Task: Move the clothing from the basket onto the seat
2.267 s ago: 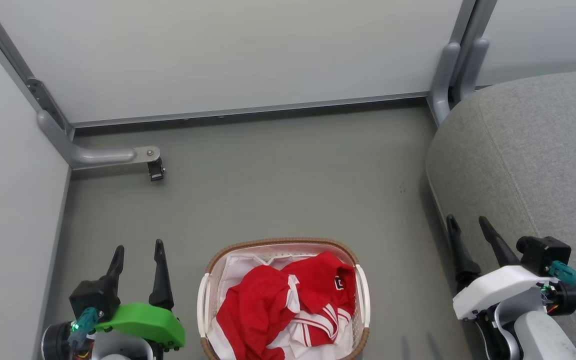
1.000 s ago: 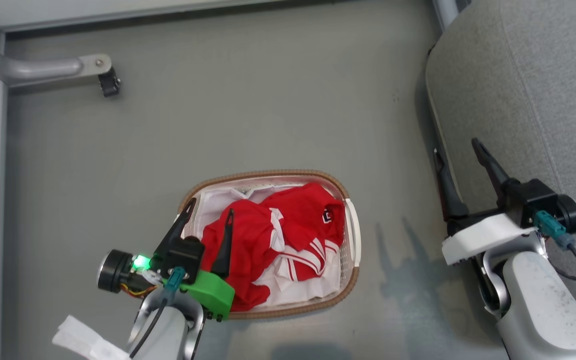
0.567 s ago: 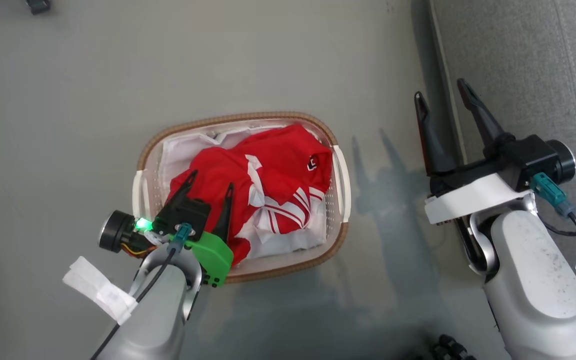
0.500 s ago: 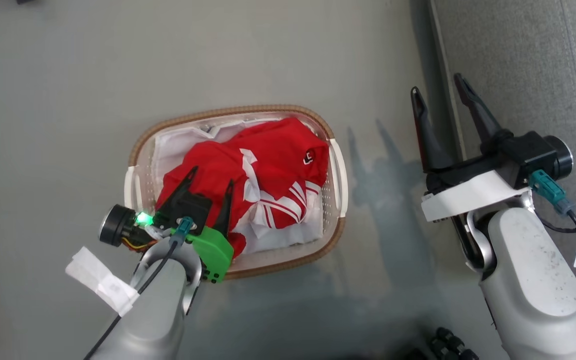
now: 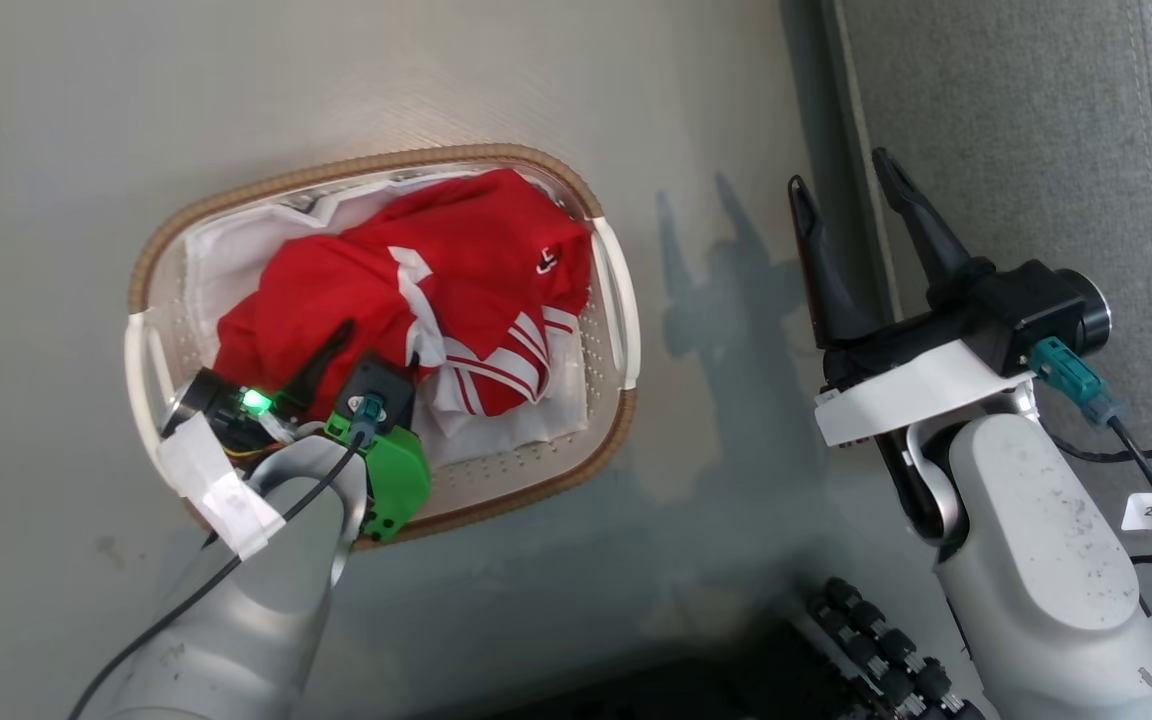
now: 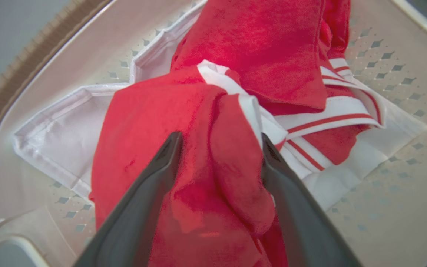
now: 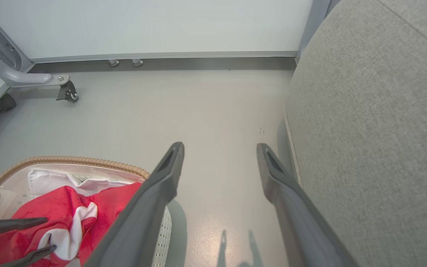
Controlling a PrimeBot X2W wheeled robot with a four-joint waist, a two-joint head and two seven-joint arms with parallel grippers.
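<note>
The crumpled red, white-striped clothing [image 5: 416, 290] lies in the basket [image 5: 356, 165]. The left gripper [image 6: 219, 137] straddles a fold and the right gripper [image 5: 839, 170] hangs beside the basket, both with jaws spread.

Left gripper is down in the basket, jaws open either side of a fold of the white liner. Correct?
No. In the left wrist view the left gripper is down in the basket, jaws open either side of a fold of the red clothing, not the white liner.
</note>
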